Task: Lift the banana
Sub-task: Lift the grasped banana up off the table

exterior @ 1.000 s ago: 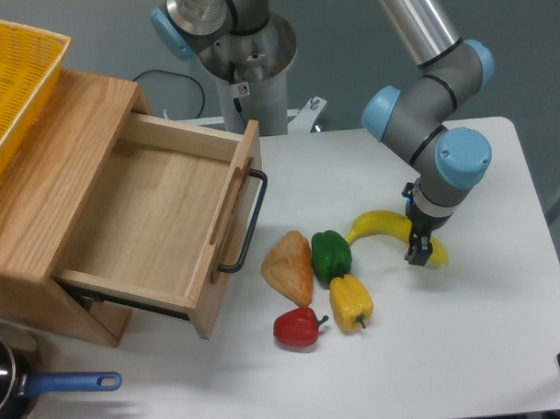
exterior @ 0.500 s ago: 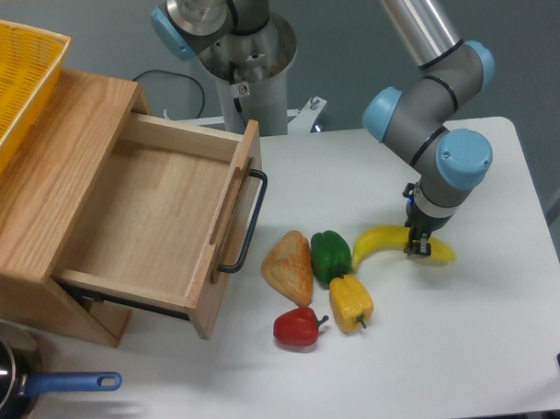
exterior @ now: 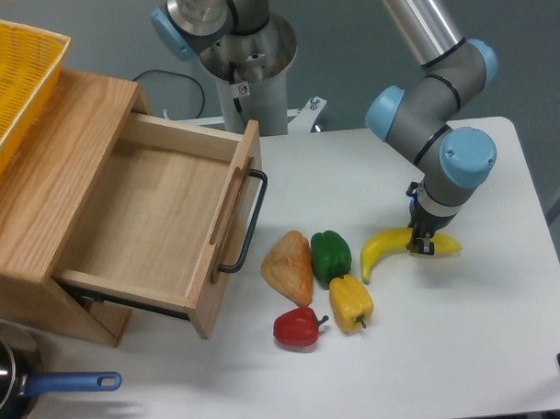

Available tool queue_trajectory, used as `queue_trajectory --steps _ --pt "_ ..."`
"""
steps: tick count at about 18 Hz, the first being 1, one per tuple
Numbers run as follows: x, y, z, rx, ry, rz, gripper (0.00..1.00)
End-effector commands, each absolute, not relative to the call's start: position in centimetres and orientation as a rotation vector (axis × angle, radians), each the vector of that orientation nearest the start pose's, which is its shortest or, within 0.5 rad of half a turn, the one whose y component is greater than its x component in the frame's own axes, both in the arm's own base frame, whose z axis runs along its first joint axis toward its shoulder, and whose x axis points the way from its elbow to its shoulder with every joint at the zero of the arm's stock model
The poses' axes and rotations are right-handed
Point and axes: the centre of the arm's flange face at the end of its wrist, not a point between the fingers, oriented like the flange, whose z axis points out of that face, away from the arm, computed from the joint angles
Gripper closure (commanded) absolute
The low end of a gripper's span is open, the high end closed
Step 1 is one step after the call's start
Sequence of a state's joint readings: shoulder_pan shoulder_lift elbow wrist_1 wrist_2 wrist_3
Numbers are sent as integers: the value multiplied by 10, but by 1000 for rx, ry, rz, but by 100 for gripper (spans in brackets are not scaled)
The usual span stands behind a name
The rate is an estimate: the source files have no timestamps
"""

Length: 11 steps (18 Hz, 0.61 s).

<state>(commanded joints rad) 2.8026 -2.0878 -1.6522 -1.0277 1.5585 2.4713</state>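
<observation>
One second on, the gripper (exterior: 420,245) was clamped on the banana (exterior: 388,248), which had tilted and shifted right beside the green pepper (exterior: 330,256).

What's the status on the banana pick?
Gripper shut on banana, near its middle. Banana low over the table, lift unclear. Green pepper and yellow pepper close left, not touching.

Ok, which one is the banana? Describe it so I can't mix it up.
Start at the open wooden drawer on the left, then go right past the cluster of peppers. The banana lies under the end effector, farthest right. It is the only long, curved yellow piece; the yellow pepper is blocky with a stem.
</observation>
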Motion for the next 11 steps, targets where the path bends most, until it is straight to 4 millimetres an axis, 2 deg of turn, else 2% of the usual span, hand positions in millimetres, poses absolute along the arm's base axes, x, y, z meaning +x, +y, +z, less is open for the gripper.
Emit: queue_trajectory --steps 4,11 --pt "-557 340 226 -2540 1812 -43 69" --pt "-573 355 281 -2588 1700 -20 69"
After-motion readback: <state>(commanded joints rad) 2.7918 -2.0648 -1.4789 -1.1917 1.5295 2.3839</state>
